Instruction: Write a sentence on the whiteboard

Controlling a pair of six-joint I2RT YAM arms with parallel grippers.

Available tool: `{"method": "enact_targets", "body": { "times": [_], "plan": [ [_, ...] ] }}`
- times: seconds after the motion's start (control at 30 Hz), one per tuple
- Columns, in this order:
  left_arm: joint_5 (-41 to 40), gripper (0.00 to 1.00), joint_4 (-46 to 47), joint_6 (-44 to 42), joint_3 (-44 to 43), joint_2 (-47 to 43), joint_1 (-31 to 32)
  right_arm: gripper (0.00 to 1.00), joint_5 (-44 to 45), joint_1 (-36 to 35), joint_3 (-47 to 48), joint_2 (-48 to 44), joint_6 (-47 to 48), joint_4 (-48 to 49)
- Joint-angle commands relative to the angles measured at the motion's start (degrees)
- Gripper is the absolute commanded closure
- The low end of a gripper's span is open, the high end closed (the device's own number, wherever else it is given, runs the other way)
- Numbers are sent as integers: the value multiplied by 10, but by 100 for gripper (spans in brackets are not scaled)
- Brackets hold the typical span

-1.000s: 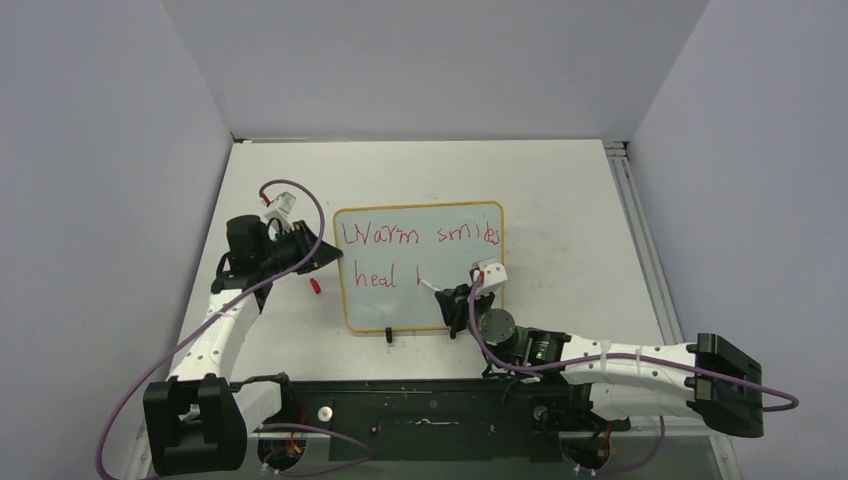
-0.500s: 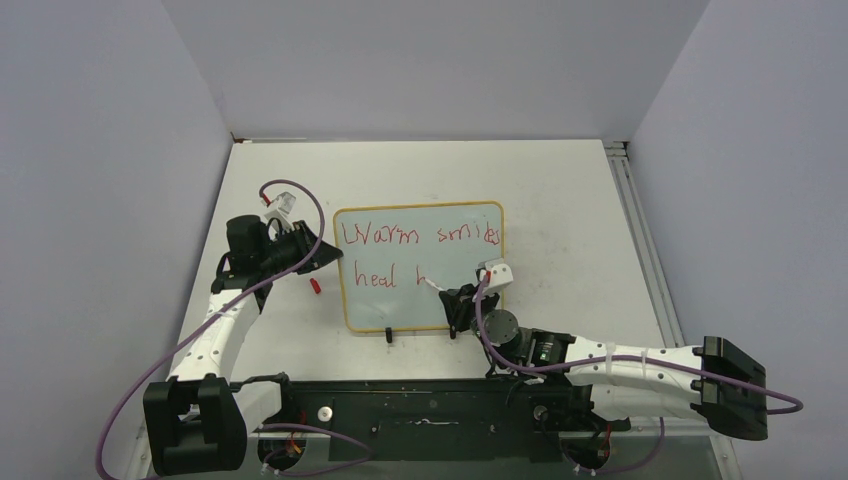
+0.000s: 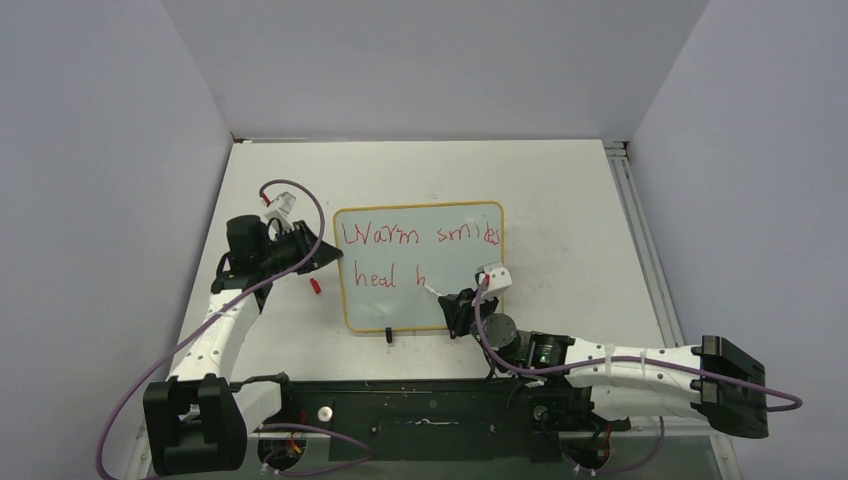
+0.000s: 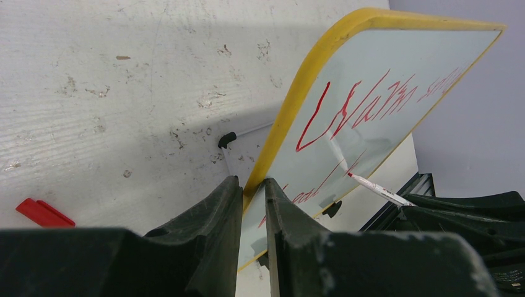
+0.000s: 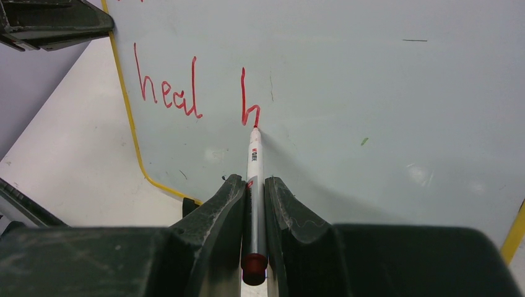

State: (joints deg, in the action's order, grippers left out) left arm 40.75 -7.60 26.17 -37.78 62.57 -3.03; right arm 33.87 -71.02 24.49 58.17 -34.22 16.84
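Two pincers met at the pale glossy whiteboard [image 3: 440, 262] with a yellow-orange frame, on the white worktop [image 3: 560, 200]. The left pincer [image 4: 252, 185] was clamped tight on its left frame edge. The right pincer [image 5: 251, 185] squeezed a slim white red-tipped marker [image 5: 254, 154], tip touching the "h" after "heal" in the red handwritten sentence [image 5: 167, 93].

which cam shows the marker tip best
Right wrist: the marker, clamped in the right gripper, has its red tip at the h on the whiteboard. Top external shows only a tiny sliver; left wrist sees it small, from the side.

White table [image 3: 560, 200] between 3 pale lavender walls [image 3: 430, 60].
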Motion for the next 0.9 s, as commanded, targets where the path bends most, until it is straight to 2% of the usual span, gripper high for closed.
{"method": "enact_targets", "body": {
  "times": [0.0,0.43,0.87],
  "plan": [
    [2,81,3,-12,-28,-9,5,95,19,-2,-5,2,-5,-8],
    [0,81,2,-12,-28,-9,4,95,10,-5,17,-37,29,0],
    [0,81,0,-14,-28,-8,5,95,24,1,25,-10,45,10]
  ]
}}
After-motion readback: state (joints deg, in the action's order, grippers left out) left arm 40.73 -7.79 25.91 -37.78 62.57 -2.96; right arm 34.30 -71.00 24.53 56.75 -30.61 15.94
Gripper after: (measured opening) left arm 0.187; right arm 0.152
